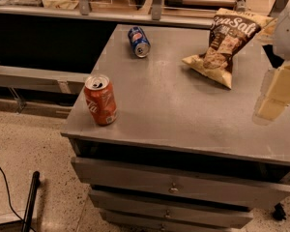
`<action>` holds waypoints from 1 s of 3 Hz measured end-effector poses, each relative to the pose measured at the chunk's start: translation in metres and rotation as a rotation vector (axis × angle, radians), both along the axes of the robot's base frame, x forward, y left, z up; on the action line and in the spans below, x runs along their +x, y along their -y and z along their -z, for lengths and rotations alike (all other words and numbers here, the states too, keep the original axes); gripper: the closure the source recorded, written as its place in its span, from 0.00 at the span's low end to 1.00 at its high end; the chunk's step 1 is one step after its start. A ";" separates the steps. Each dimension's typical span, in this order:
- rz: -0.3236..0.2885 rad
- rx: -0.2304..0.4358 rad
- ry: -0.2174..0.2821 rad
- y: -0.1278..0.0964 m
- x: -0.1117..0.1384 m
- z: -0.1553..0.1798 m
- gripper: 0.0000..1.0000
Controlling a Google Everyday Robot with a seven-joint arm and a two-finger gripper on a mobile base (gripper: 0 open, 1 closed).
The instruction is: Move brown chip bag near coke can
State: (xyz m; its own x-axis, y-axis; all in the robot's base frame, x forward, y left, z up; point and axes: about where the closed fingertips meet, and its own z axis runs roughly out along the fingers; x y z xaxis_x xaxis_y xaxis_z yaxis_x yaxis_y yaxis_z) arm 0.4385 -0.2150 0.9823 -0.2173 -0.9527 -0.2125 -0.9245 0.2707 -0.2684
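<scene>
My claw [275,93] hung off the desk's [174,115] right edge; apart or together, I couldn't tell. The bag [227,45] lay just left and beyond it, with the coke can [100,100] well apart at the near-left corner.

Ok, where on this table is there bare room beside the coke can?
Widest bare patch: the tabletop middle and front, between coke can, brown chip bag and the claw at the right edge. Also free between coke can and Pepsi can. Crowded only at the back right.
</scene>
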 end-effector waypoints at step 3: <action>0.044 0.051 0.054 0.008 0.066 -0.010 0.00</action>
